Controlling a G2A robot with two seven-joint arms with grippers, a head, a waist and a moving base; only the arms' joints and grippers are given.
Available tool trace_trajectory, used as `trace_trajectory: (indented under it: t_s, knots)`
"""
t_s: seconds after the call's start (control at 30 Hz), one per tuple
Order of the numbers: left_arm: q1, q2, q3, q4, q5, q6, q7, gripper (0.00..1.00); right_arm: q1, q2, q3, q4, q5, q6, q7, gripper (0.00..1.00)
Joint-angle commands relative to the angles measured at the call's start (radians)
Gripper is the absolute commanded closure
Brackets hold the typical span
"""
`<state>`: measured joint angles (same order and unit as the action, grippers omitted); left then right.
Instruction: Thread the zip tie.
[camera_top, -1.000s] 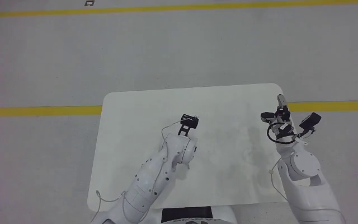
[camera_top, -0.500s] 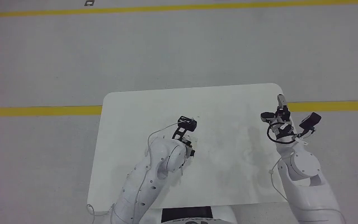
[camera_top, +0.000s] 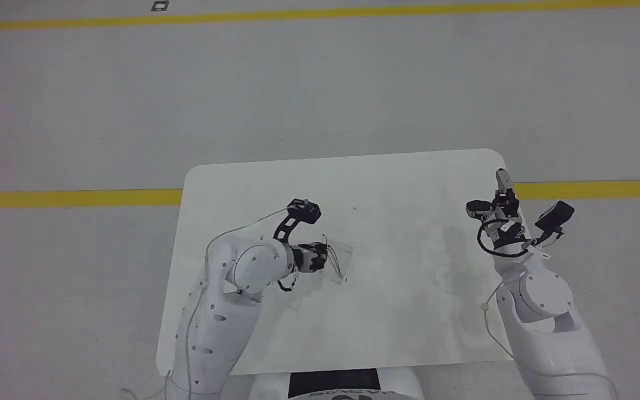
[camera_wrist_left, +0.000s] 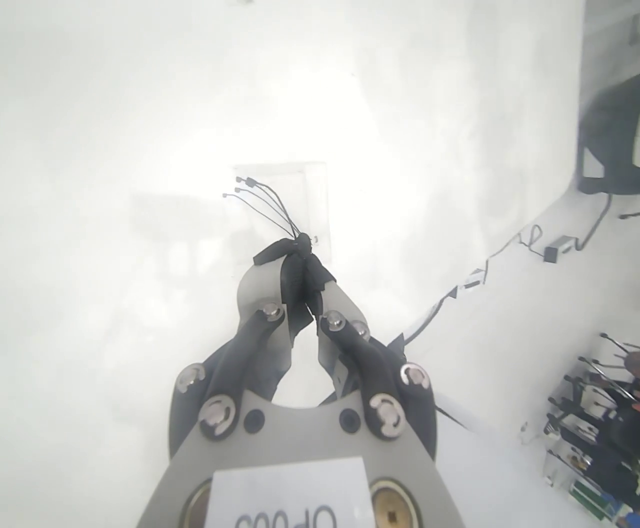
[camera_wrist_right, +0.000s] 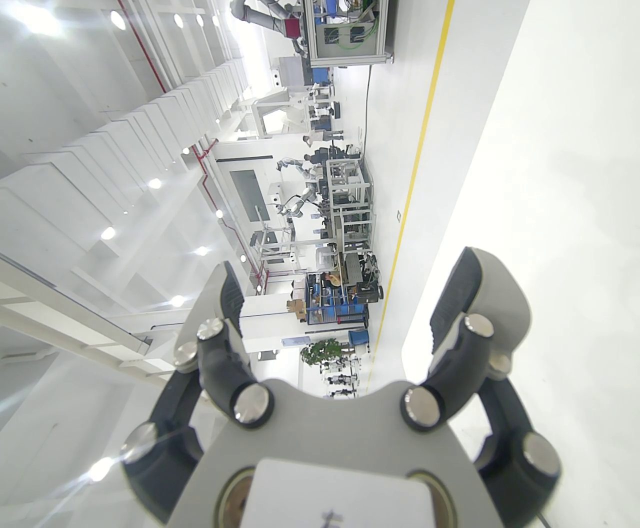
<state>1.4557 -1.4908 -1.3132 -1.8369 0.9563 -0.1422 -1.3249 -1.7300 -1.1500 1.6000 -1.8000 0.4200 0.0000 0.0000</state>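
Fingers of the left gripper (camera_wrist_left: 298, 274) are pressed together on one end of a few thin black zip ties (camera_wrist_left: 285, 222), whose small knobbed tips fan out free beyond them. By that, the pick-up looks done and the threading not yet begun. Next, a second grip would have to steady one head so a tail can be fed through, which needs fine alignment. From above, the left gripper (camera_top: 316, 258) points right, low over the left-centre of the table (camera_top: 400, 180). Well apart, at the table's right edge, the right gripper (camera_top: 497, 212) is raised and aimed far, its fingers (camera_wrist_right: 457, 295) spread wide, empty.
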Motion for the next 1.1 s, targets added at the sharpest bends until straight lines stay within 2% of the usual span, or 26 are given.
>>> trace_trajectory:
  t_s: [0.0,0.07,0.1,0.17,0.23,0.4,0.43,0.47,0.5,0.77,0.8,0.83,0.87,0.93,1.0,1.07]
  knots:
    - [0.009,0.011,-0.051,0.013,-0.112,-0.101,-0.008,1.00,0.000,0.000,0.000,0.000,0.000,0.000,0.000,0.00]
    - [0.013,0.021,-0.081,0.032,-0.191,-0.176,-0.022,1.00,0.000,0.000,0.000,0.000,0.000,0.000,0.000,0.00]
    - [0.013,0.028,-0.093,0.044,-0.260,-0.198,-0.039,1.00,0.000,0.000,0.000,0.000,0.000,0.000,0.000,0.00]
    - [0.004,0.042,-0.103,0.056,-0.334,-0.198,-0.065,1.00,0.000,0.000,0.000,0.000,0.000,0.000,0.000,0.00]
    - [-0.005,0.061,-0.114,0.082,-0.412,-0.198,-0.065,1.00,0.000,0.000,0.000,0.000,0.000,0.000,0.000,0.00]
    - [-0.019,0.113,-0.085,0.089,-0.572,-0.198,-0.065,1.00,0.000,0.000,0.000,0.000,0.000,0.000,0.000,0.00]
    - [-0.025,0.128,-0.076,0.096,-0.597,-0.198,-0.065,1.00,0.000,0.000,0.000,0.000,0.000,0.000,0.000,0.00]
    - [-0.033,0.141,-0.056,0.091,-0.584,-0.198,-0.065,1.00,0.000,0.000,0.000,0.000,0.000,0.000,0.000,0.00]
    - [-0.036,0.146,-0.048,0.090,-0.569,-0.198,-0.065,1.00,0.000,0.000,0.000,0.000,0.000,0.000,0.000,0.00]
    - [-0.036,0.146,-0.048,0.090,-0.569,-0.198,-0.065,1.00,0.000,0.000,0.000,0.000,0.000,0.000,0.000,0.00]
    - [-0.034,0.147,-0.039,0.091,-0.571,-0.198,-0.047,1.00,0.000,0.000,0.000,0.000,0.000,0.000,0.000,0.00]
    - [-0.035,0.148,-0.028,0.097,-0.577,-0.198,-0.042,1.00,0.000,0.000,0.000,0.000,0.000,0.000,0.000,0.00]
    - [-0.044,0.152,-0.032,0.125,-0.574,-0.197,-0.032,1.00,0.000,0.000,0.000,0.000,0.000,0.000,0.000,0.00]
    - [-0.057,0.159,-0.041,0.154,-0.591,-0.198,-0.030,1.00,0.000,0.000,0.000,0.000,0.000,0.000,0.000,0.00]
    - [-0.066,0.170,-0.065,0.186,-0.662,-0.198,-0.053,1.00,0.000,0.000,0.000,0.000,0.000,0.000,0.000,0.00]
    - [-0.069,0.183,-0.080,0.196,-0.703,-0.198,-0.065,1.00,0.000,0.000,0.000,0.000,0.000,0.000,0.000,0.00]
